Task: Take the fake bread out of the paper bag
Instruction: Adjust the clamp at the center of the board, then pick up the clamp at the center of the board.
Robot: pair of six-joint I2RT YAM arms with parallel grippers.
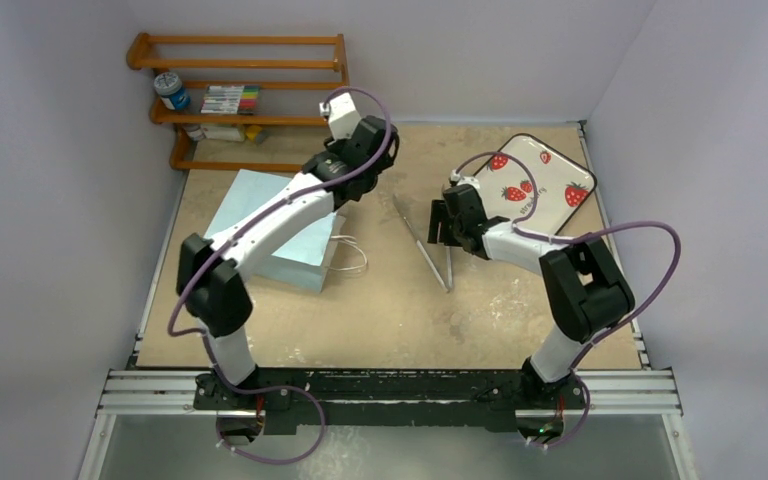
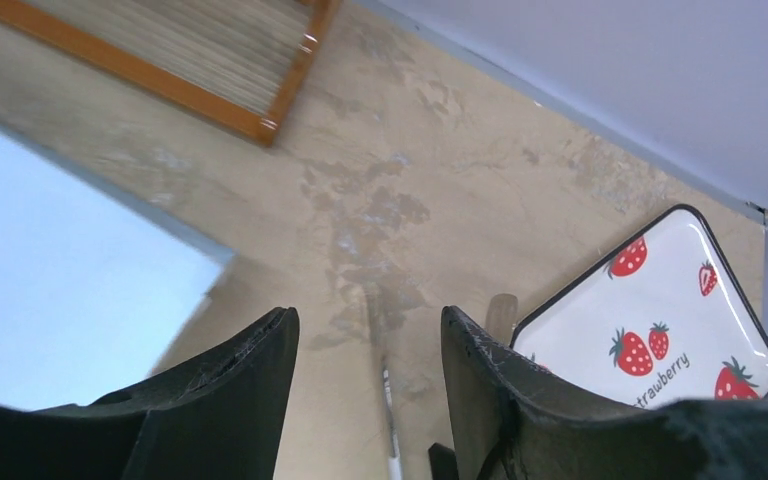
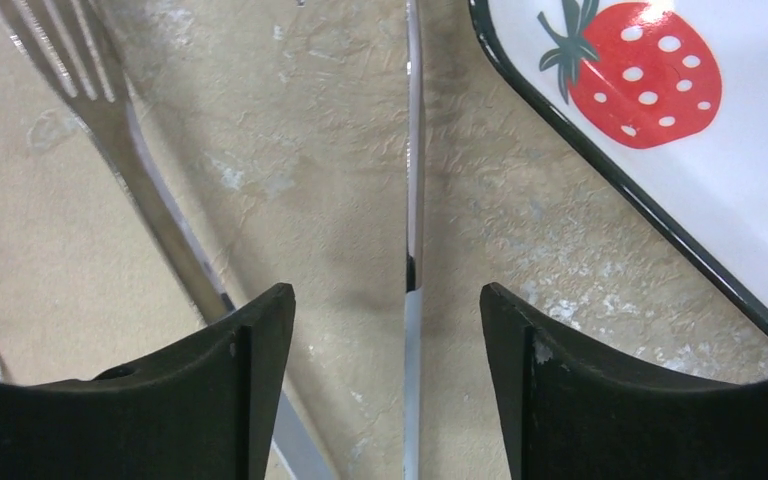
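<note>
The paper bag [image 1: 245, 205] lies flat on the counter [image 1: 380, 320], well to the left of the left fingers [image 2: 278, 335]. These stand wide apart with nothing between them, raised over bare counter near the far edge. In the left wrist view the bag's pale blue side [image 2: 60, 290] fills the left edge and the strawberry tray [image 2: 660, 290] sits to the right. A thin piece of cutlery lies on the counter beyond the gap. The right fingers [image 3: 270, 320] are also spread wide and grip nothing. They hang low over the counter with a spoon [image 3: 413, 200] lying flat in the gap between them, touching neither finger as far as the view shows. A fork [image 3: 110, 100] lies just to the left of that gap, tines pointing away, and the black rim of the tray [image 3: 600, 170] runs past on the right. From above, the spoon [image 1: 450, 265] and fork [image 1: 418, 238] form a narrow V in the middle of the counter, between the bag and the tray [image 1: 560, 165]. The bag's white cord handles [image 1: 350, 255] trail out from its right end toward the cutlery, and the left arm [image 1: 270, 215] crosses above the bag. Whether the fake bread is inside cannot be told. A wooden rack [image 1: 240, 65] stands at the far left corner.
</note>
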